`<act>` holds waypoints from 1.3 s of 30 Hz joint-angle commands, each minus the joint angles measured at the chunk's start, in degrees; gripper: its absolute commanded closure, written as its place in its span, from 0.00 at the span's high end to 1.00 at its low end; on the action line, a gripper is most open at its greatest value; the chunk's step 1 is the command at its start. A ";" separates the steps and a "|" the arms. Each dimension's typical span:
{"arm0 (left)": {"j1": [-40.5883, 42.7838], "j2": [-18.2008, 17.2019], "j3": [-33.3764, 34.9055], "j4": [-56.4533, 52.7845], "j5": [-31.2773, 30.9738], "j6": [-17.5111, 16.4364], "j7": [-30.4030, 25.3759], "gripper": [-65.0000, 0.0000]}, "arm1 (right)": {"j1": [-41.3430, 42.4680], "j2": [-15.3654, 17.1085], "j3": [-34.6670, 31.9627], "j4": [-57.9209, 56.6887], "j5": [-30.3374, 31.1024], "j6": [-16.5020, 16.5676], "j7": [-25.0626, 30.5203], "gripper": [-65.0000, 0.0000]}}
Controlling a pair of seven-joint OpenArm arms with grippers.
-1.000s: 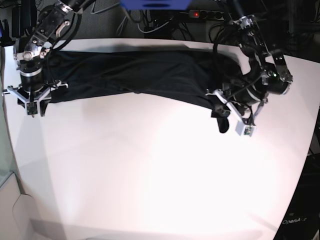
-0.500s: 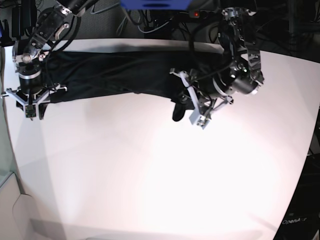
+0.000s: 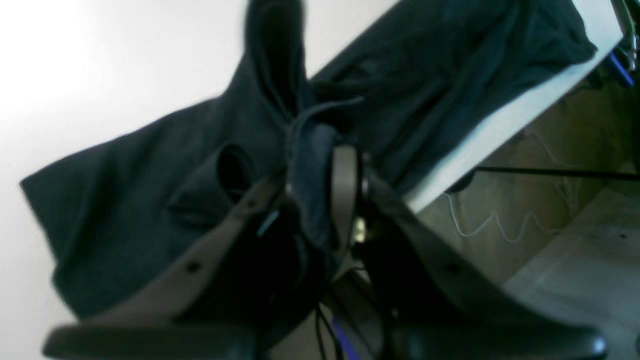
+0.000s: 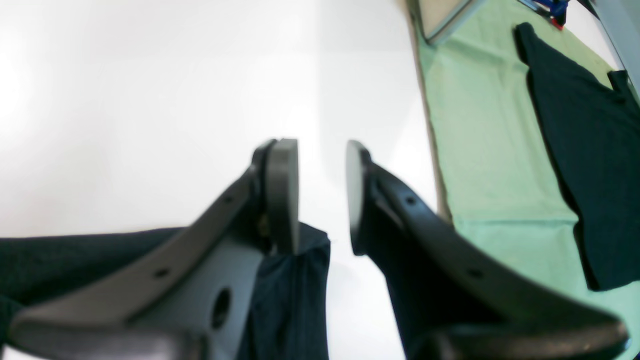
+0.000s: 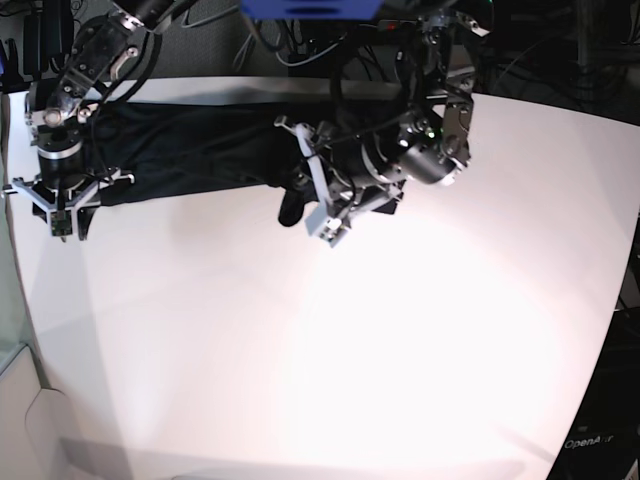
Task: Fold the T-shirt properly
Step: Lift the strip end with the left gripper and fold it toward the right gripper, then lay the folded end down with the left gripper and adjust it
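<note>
T-shirt (image 5: 200, 150) along far side of table (image 5: 330, 350), base view: black band from right gripper (image 5: 62, 212) at left edge to left gripper (image 5: 300, 205) mid-table; wide bare white top nearer camera.

Left wrist view: jaws pinched on bunched shirt (image 3: 150, 200); table edge (image 3: 500, 120) close, cables beyond.

Right wrist view: fingers (image 4: 282, 190) parted, nothing between; shirt corner (image 4: 292, 295) underneath; green mat (image 4: 490, 150) beyond table edge, dark cloth (image 4: 580, 140) on it.

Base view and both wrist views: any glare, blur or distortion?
Base view: glare bleaches the table, whose edges bow. Left wrist view: soft overall, the T-shirt nearly textureless, upper left blown out. Right wrist view: the right gripper blurred, table overexposed.
</note>
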 commanded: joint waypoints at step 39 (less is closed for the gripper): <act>-6.02 3.90 7.04 -7.34 -0.73 2.22 -0.82 0.00 | 0.10 0.38 0.09 1.26 0.66 -0.25 1.48 0.27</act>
